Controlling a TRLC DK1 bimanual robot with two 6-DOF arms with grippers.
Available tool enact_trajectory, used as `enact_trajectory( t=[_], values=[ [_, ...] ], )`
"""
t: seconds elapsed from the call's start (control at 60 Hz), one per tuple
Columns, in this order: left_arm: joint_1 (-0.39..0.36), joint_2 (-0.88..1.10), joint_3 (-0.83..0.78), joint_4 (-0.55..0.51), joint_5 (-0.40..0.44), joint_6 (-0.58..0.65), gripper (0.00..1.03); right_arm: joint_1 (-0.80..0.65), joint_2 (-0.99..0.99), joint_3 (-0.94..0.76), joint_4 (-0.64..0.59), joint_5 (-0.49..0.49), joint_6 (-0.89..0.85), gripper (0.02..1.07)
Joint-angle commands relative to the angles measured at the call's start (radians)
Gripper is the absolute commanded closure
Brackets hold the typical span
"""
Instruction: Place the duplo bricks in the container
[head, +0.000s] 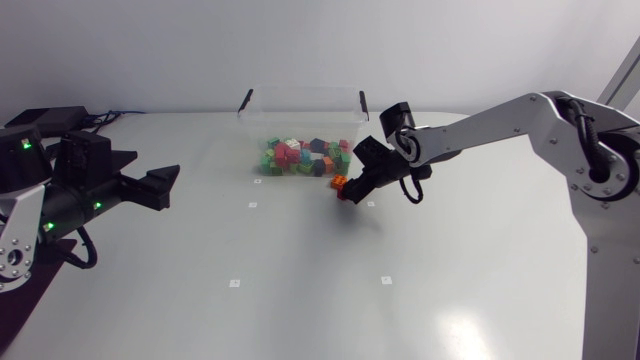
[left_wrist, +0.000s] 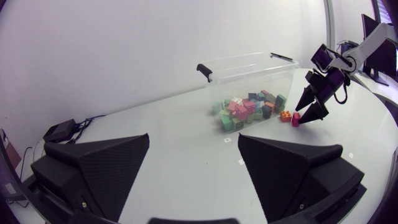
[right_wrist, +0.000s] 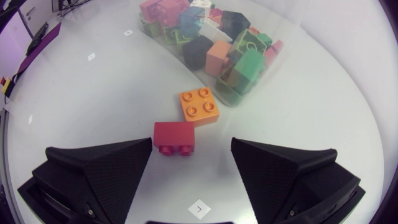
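Right gripper (right_wrist: 191, 146) fingers apart, low over the table (head: 300, 290) just outside the clear container's (head: 300, 112) near wall. Red brick (right_wrist: 174, 138) on its side just ahead of the fingertips, neither touching it. Orange brick (right_wrist: 199, 106) sat studs up, between red brick and container wall. Other bricks (head: 295, 157) piled inside. Left gripper (head: 165, 187) fingers apart, near the table's left edge, with wide bare tabletop between it and the container.
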Motion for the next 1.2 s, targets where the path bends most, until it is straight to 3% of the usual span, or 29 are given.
enact_trajectory(
  t=[0.0, 0.317, 0.567, 1.183],
  values=[
    [0.018, -0.022, -0.026, 0.02, 0.0, -0.015, 0.04, -0.011, 0.046, 0.044, 0.012, 0.0, -0.021, 0.15],
    [0.049, -0.088, -0.069, 0.019, 0.0, -0.016, 0.04, 0.002, 0.098, 0.092, 0.003, -0.002, -0.037, 0.18],
    [0.064, -0.165, -0.112, 0.02, 0.0, -0.016, 0.04, 0.022, 0.078, 0.062, 0.015, 0.004, -0.03, 0.8],
    [0.069, -0.515, -0.295, 0.0, 0.0, -0.122, 0.04, 0.061, -0.37, -0.18, -0.045, 0.052, 0.014, 0.81]
  ],
)
